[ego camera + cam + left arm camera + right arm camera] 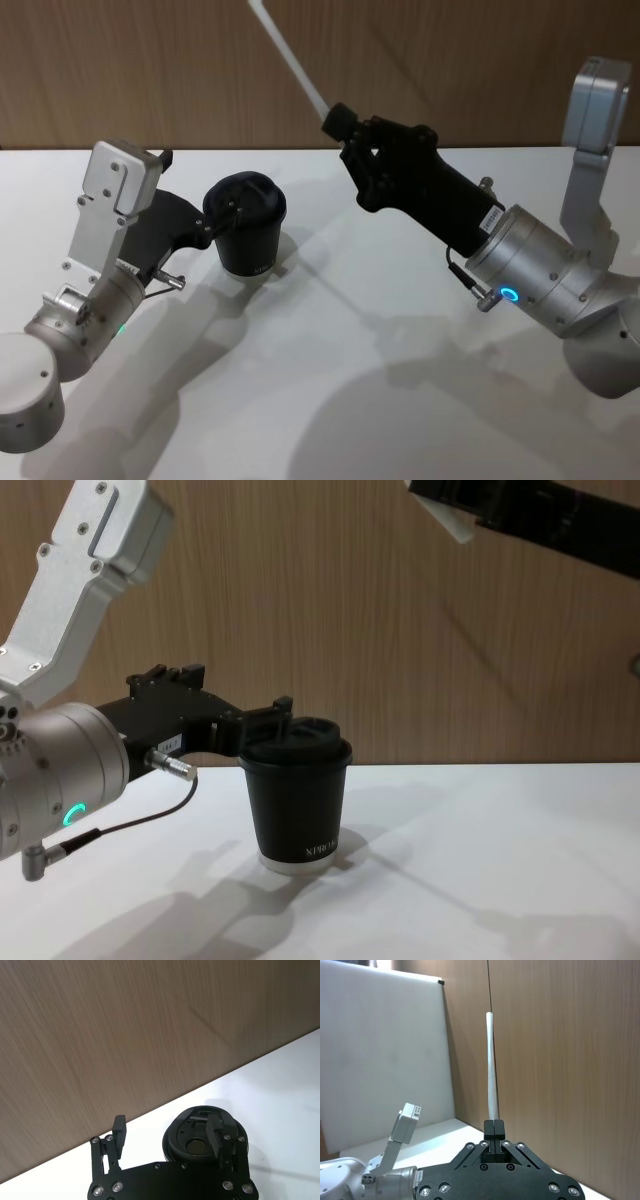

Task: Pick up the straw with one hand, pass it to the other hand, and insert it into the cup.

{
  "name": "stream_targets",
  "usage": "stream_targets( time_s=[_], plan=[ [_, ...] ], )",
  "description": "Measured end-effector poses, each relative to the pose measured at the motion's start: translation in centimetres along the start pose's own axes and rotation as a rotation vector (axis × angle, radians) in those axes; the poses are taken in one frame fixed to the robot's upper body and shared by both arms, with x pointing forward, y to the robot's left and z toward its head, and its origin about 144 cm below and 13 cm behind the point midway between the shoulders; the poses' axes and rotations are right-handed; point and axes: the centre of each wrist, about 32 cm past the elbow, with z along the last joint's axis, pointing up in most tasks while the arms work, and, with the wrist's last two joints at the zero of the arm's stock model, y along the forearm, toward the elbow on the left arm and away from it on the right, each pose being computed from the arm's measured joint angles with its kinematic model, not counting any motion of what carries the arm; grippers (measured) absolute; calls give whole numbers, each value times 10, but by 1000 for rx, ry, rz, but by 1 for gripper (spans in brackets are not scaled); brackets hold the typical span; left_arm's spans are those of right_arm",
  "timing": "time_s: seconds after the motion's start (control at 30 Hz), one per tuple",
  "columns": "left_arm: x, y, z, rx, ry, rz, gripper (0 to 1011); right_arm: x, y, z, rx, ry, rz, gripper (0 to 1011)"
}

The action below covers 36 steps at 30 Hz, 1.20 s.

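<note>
The long white straw slants up and to the left in front of the wood wall, its lower end pinched in my right gripper, which is shut on it high above the table. The right wrist view shows the straw rising straight out of the closed fingertips. The black lidded cup stands upright on the white table, left of centre. My left gripper is open at lid height. In the left wrist view one finger lies over the lid and the other finger is off to its side.
The white table spreads wide in front of and to the right of the cup. A brown wood wall runs along its far edge. In the chest view the cup stands mid-table with the right gripper high above it.
</note>
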Motion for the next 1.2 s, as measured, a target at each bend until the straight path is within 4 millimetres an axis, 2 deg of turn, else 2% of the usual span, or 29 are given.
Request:
stream_targets(
  time_s=[0.7, 1.2],
  plan=[
    [0, 0, 0, 0, 0, 0, 1003, -4, 6, -9, 11, 211, 86, 1],
    [3, 3, 3, -22, 34, -15, 1003, -8, 7, -12, 8, 266, 123, 1]
  ],
)
